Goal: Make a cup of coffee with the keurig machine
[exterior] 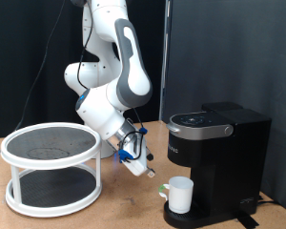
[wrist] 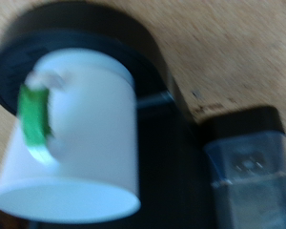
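Note:
The white cup (exterior: 180, 195) stands upright on the round drip tray (exterior: 172, 217) of the black keurig machine (exterior: 219, 153), under its spout. Its handle carries a green strip (wrist: 33, 119) and points to the exterior view's left. The machine's lid is down. My gripper (exterior: 143, 166) hangs tilted just left of the cup in the exterior view, a short gap from the handle, with nothing between its fingers. In the wrist view the cup (wrist: 81, 134) fills the frame on the black tray (wrist: 133, 33), and the machine's clear water tank shows beside it.
A white two-tier round rack (exterior: 52, 167) with dark mesh shelves stands on the wooden table (exterior: 124, 205) at the exterior view's left. A black curtain hangs behind. Cables run along the table by the machine's base at the right.

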